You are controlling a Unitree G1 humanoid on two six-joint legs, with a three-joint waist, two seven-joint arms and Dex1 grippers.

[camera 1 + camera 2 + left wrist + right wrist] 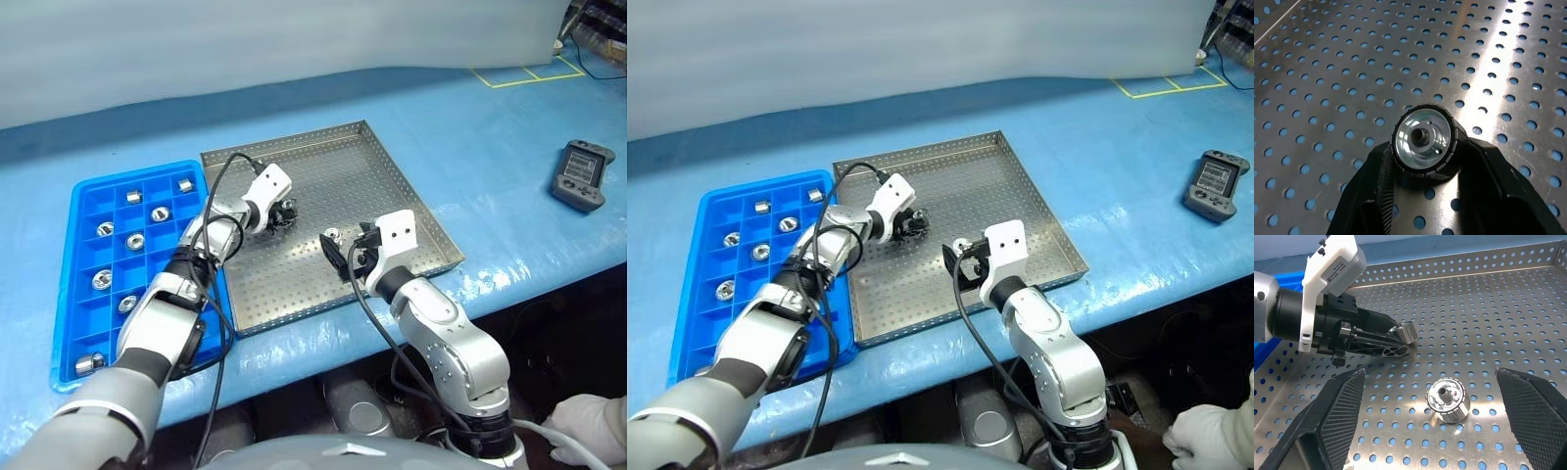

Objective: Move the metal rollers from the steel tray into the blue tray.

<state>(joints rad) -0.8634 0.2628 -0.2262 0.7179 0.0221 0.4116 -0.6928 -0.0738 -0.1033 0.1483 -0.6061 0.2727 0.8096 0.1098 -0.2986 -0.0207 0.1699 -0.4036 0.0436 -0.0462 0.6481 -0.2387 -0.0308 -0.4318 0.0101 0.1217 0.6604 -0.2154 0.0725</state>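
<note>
Pinching one roller [1424, 138] near the middle of the steel tray [416, 211], the left gripper [284, 217] is clamped, with bare perforated floor all round. Nearby, the right gripper [1430, 401] stands wide apart, above and short of a second roller [1448, 399]. Filled compartments dot the blue tray [83, 211] beside the steel tray's left rim.

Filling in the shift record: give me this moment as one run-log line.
left gripper: shut on roller, over steel tray | right gripper: open, roller beyond fingertips | blue tray: partly filled

Two head cameras looking down from above over the steel tray [392, 186] and blue tray [88, 196], both wrist cameras close above the same perforated floor, sharing the left gripper [1403, 335]
</note>
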